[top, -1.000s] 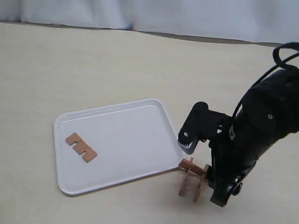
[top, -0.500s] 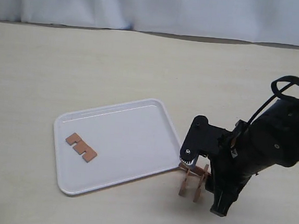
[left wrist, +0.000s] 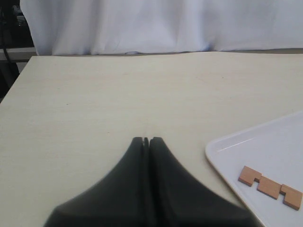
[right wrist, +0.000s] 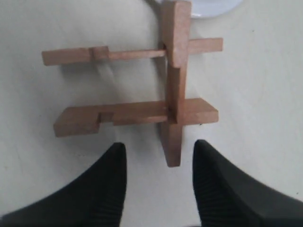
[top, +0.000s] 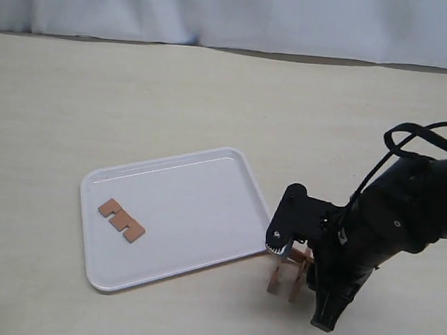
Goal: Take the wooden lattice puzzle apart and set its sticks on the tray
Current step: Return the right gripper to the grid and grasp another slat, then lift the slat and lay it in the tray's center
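The wooden lattice puzzle (top: pixel 288 272) stands on the table just off the tray's near right corner. In the right wrist view it (right wrist: pixel 176 90) shows three sticks: two parallel strips crossed by one upright strip. My right gripper (right wrist: pixel 159 146) hangs low over it, open. The end of the upright strip lies between the fingers with a gap on each side. One loose stick (top: pixel 122 220) lies flat on the left part of the white tray (top: pixel 197 196); the left wrist view shows that stick (left wrist: pixel 270 187) too. My left gripper (left wrist: pixel 146 140) is shut and holds nothing, left of the tray (left wrist: pixel 246 146).
The right arm (top: pixel 391 221) and its black cable loop over the table's near right part. A pale curtain (top: pixel 237 12) closes off the back edge. Bare table lies behind and to the left of the tray.
The right arm has sunk lower over the puzzle and its jaws have narrowed. The puzzle, the tray and the stick on it have not moved.
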